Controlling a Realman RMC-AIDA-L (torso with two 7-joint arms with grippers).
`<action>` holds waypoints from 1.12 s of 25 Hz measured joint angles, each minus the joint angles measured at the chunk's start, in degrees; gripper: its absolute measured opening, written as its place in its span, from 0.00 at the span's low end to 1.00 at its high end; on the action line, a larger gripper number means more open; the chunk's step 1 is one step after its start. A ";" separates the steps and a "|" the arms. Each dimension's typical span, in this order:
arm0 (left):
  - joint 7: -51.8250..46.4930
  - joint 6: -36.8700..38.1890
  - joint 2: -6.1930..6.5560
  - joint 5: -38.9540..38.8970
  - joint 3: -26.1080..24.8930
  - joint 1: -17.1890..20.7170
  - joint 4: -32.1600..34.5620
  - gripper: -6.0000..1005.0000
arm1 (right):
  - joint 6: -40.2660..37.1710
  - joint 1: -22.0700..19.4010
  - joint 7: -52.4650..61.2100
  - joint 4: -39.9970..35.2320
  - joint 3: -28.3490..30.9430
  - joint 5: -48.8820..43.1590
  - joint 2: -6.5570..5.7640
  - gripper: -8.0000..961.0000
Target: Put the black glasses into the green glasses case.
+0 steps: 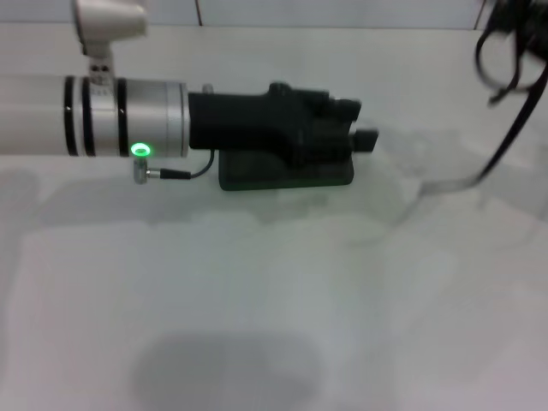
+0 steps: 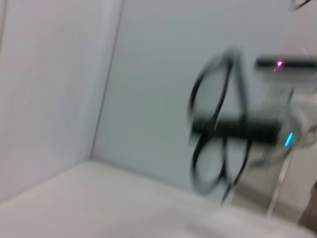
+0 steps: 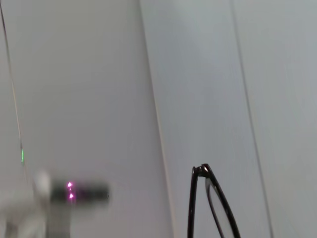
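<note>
The black glasses [image 1: 501, 64] hang in the air at the far right, held by my right gripper [image 1: 517, 15], which is shut on them at the top right edge of the head view. One long temple arm reaches down toward the table. In the left wrist view the glasses [image 2: 210, 124] show blurred, with the right gripper [image 2: 237, 130] as a dark bar across them. The right wrist view shows the folded frame [image 3: 208, 208]. The green glasses case [image 1: 287, 175] lies at the table's middle back, mostly hidden under my left gripper [image 1: 360, 124], which hovers over it with its fingers apart.
The left arm's silver forearm [image 1: 94, 116] stretches in from the left with a green light on. The white table [image 1: 274, 300] spreads toward the front. A pale wall [image 3: 99, 74] stands behind.
</note>
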 joint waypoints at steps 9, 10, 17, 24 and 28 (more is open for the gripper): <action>0.90 2.53 -3.51 1.94 7.42 -5.38 -0.15 0.53 | 4.80 2.37 -5.72 3.30 -2.98 8.32 2.01 0.12; 0.90 2.53 -3.51 1.94 7.42 -5.38 -0.15 0.53 | 6.52 3.26 -6.52 4.81 -3.87 8.33 1.89 0.12; 4.16 3.17 -3.10 -6.50 6.76 -5.10 0.04 0.53 | 13.07 6.52 -10.91 12.35 -8.32 7.92 1.84 0.12; 5.80 3.13 -3.00 -6.67 -1.03 -2.46 -0.36 0.54 | 14.73 4.74 -10.83 10.80 -14.92 7.54 0.40 0.12; 5.85 2.82 -2.75 -6.79 -1.91 -1.93 -0.41 0.54 | 12.96 3.95 -10.60 10.80 -15.13 6.97 -0.48 0.12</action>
